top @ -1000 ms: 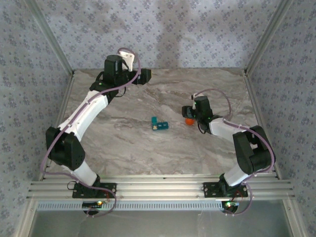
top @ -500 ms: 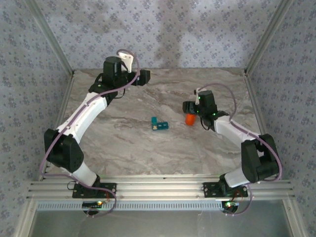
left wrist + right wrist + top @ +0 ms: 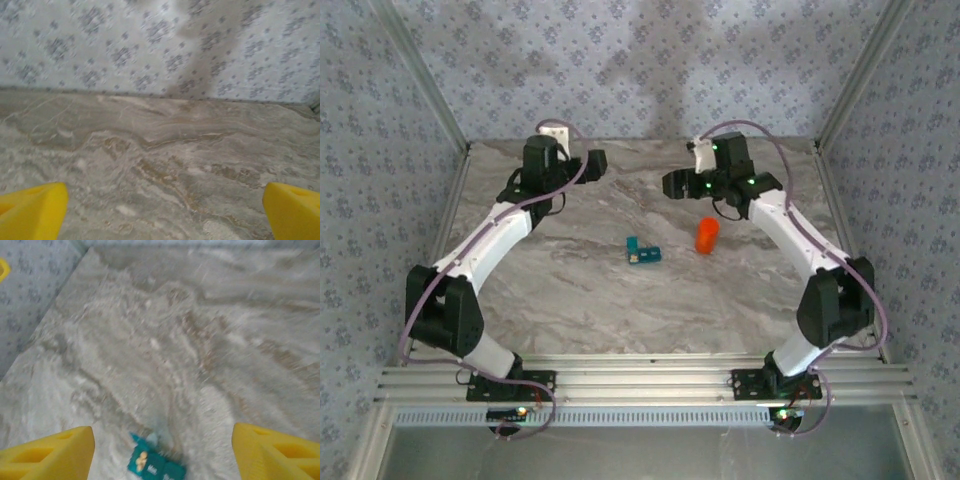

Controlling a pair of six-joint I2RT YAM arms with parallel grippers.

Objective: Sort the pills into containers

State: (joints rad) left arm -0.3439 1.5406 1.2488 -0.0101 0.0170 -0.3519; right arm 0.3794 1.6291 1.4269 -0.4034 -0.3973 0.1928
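Note:
The teal containers [image 3: 642, 253] lie mid-table as a short strip with one lid raised. In the right wrist view the containers [image 3: 159, 467] sit at the bottom edge, with pale yellow pills [image 3: 142, 458] in the open end compartment. My right gripper [image 3: 675, 183] hovers open behind and to the right of the strip, and nothing lies between its yellow fingers [image 3: 50, 455]. My left gripper [image 3: 592, 162] is open near the back wall on the left, over bare marble, its yellow fingers [image 3: 30, 210] wide apart.
An orange bottle [image 3: 707, 235] stands upright to the right of the teal strip, apart from both grippers. Patterned walls close the table at the back and sides, with metal posts at the corners. The marble table [image 3: 570, 290] is bare toward the front.
My right gripper has drawn away from the orange bottle, rising toward the back of the table. The bottle now stands free. The left arm has shifted slightly left.

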